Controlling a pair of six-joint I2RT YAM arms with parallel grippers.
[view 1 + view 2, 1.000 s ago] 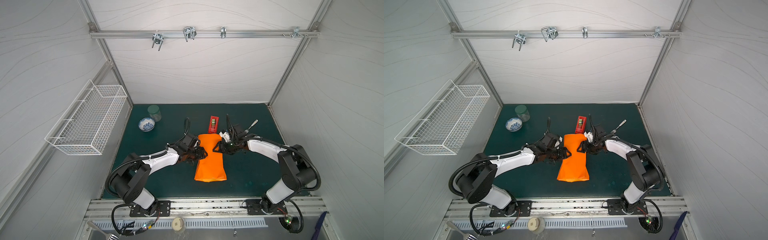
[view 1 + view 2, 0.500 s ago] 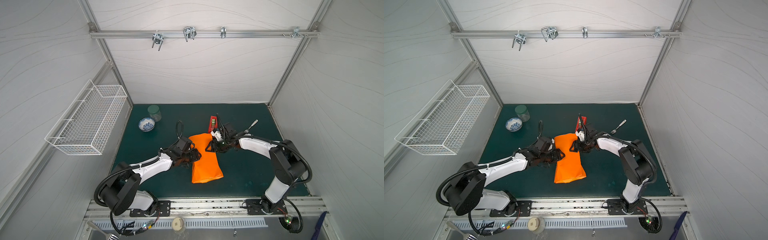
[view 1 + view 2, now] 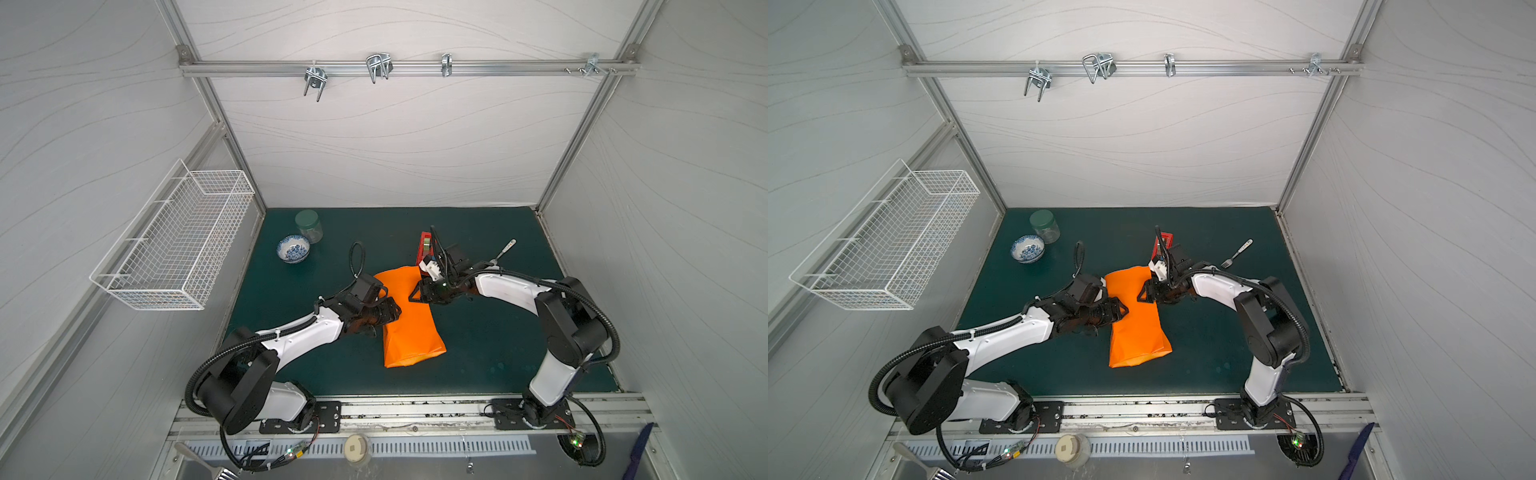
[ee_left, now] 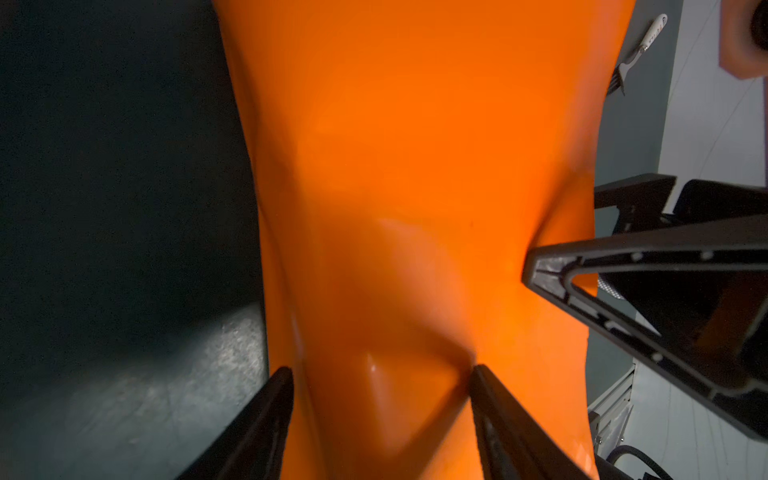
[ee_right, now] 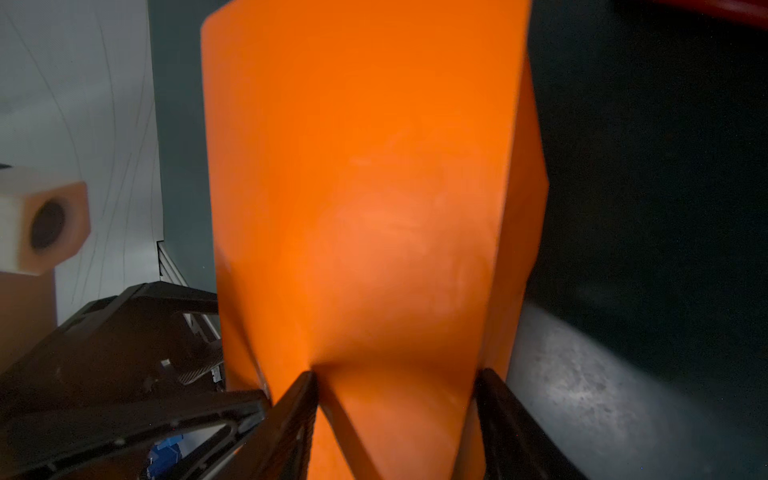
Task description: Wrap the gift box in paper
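The orange paper (image 3: 411,328) (image 3: 1136,328) lies as a long folded bundle on the green mat in both top views, its near end angled to the right. The gift box is hidden inside it. At the bundle's left edge, my left gripper (image 3: 394,311) (image 4: 380,374) has its fingertips pressed into paper bunched between them. My right gripper (image 3: 415,293) (image 5: 397,374) is at the right edge, a little farther back. It is shut the same way, a fold of paper creased between its fingertips. The two grippers face each other across the bundle.
A red tape dispenser (image 3: 424,249) stands just behind the right gripper, with a fork (image 3: 503,251) to its right. A blue-and-white bowl (image 3: 293,248) and a lidded jar (image 3: 308,225) sit at the back left. A wire basket (image 3: 178,237) hangs on the left wall.
The bundle has shifted left and turned, so its near end now points right. Both grippers moved left along with it. The left arm is folded further in.
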